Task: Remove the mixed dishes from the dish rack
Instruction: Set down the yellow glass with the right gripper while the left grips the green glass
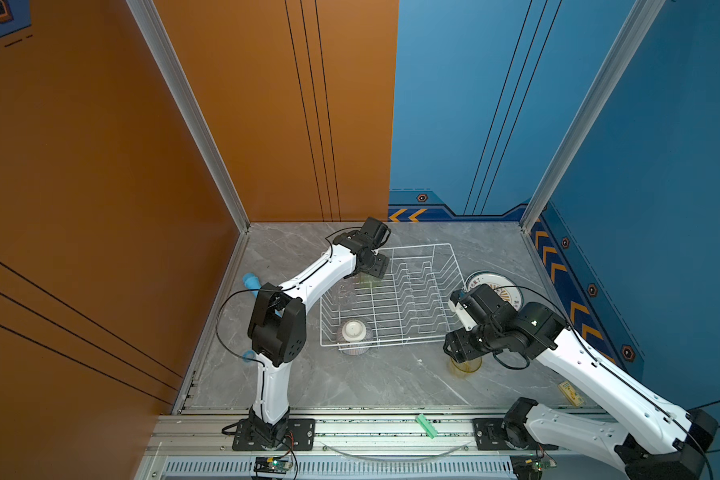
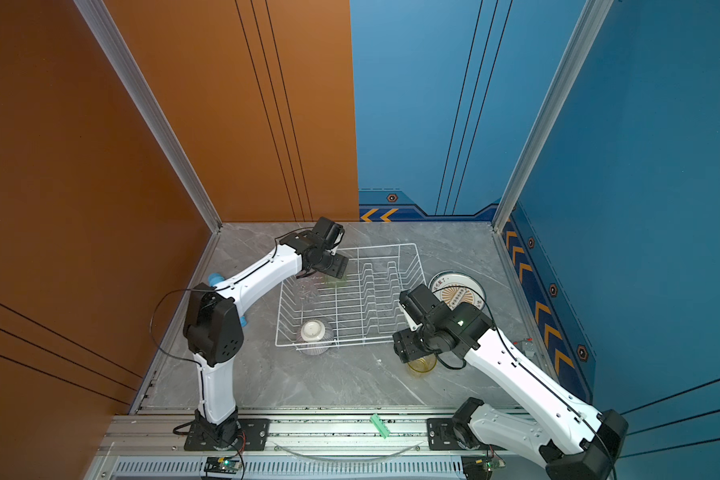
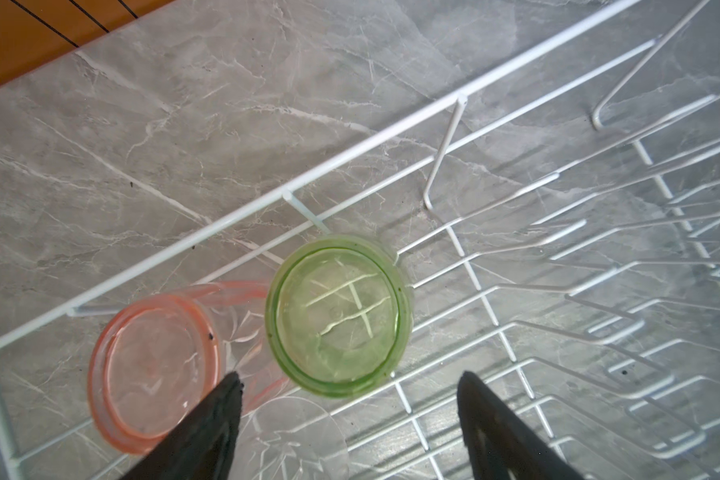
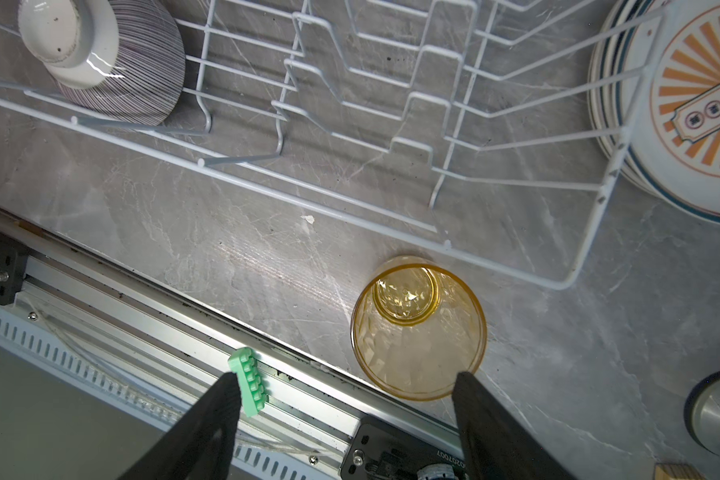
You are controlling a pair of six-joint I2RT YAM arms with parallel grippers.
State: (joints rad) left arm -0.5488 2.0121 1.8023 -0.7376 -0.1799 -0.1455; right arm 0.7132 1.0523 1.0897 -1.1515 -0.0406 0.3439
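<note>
Visibly translucent green tumbler, round-rimmed

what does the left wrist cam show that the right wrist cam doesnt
Only left wrist: pink translucent tumbler, green translucent tumbler and clear tumbler in a corner of the white wire dish rack. Only right wrist: yellow translucent tumbler on the grey marble table outside the rack, inverted striped bowl, stacked round plates, small green clip. Both: rack, table, and open jaws: left end effector, right end effector.

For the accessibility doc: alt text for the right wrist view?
Open right tool above a yellow tumbler standing upright on the grey table, just outside the dish rack. An inverted striped bowl rests in the rack; stacked plates lie outside it.
</note>
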